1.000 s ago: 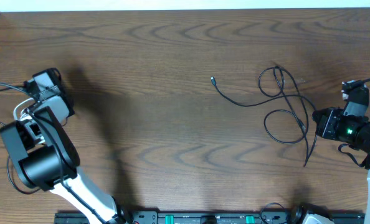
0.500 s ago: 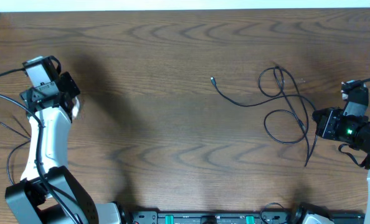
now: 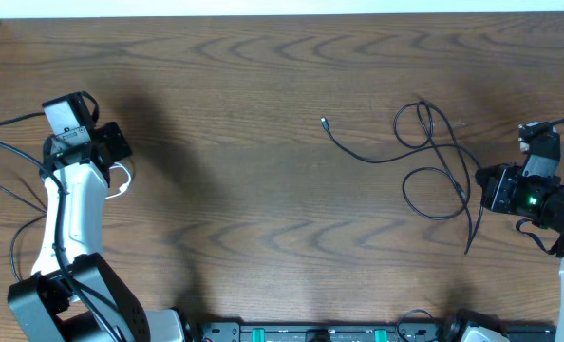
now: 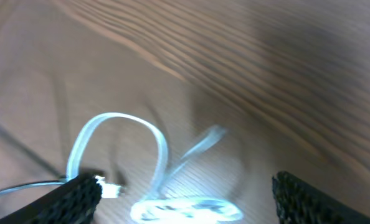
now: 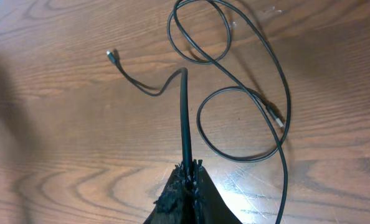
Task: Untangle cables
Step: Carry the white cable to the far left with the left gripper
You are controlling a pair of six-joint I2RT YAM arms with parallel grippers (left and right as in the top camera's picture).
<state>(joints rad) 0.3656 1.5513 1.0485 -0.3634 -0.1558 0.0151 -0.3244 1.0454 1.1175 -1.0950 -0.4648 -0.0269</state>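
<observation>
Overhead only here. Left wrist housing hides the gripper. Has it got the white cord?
Observer: No. The left wrist view shows the left gripper open, with the white cord looped between its fingers, ungripped.
Operator: Where's that cord's end?
Observer: Its plug end sits right beside one finger. The view is too blurred to tell whether they touch.
Operator: And the right side, is it holding anything?
Observer: Yes. The right wrist view shows the right gripper shut on a black cable, which runs straight out from the fingertips.
</observation>
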